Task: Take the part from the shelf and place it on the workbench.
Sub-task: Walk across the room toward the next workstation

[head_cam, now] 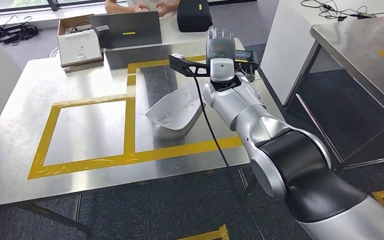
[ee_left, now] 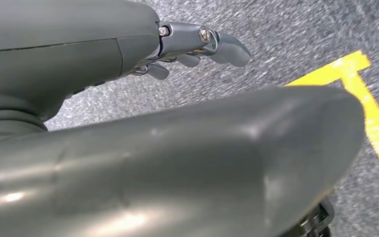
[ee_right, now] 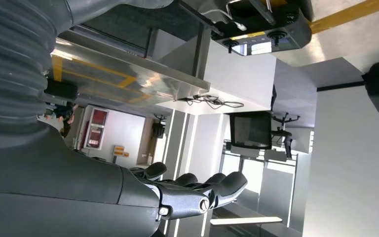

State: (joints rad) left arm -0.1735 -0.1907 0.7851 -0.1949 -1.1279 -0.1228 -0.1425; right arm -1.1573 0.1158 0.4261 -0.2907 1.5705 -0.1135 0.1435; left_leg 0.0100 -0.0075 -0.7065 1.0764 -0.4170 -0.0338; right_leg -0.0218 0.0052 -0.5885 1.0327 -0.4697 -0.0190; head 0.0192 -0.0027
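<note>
- Resting at the centre of the head view, the white moulded part [head_cam: 172, 116] lies on the steel workbench [head_cam: 20, 110], hollow side up, inside the right-hand rectangle of yellow tape [head_cam: 128, 112] — apparently the marked drop zone, so the placing looks done.
- Above and right of the part, the right hand [head_cam: 220, 50] is raised clear of it, fingers up and lying side by side around nothing; nothing touches the shell. The right wrist view shows those fingers [ee_right: 212, 182] loosely extended with only room behind them.
- The left hand [ee_left: 197, 49] hangs over grey carpet by a yellow floor line — idle, I judge, since the job needs one arm; its fingers are gently curled on nothing.
- At the upper left of the head view a cardboard box [head_cam: 79, 42] and a laptop [head_cam: 126, 29] sit at the bench's far edge, with a person's hands [head_cam: 152, 7] beyond, well apart from the part.
</note>
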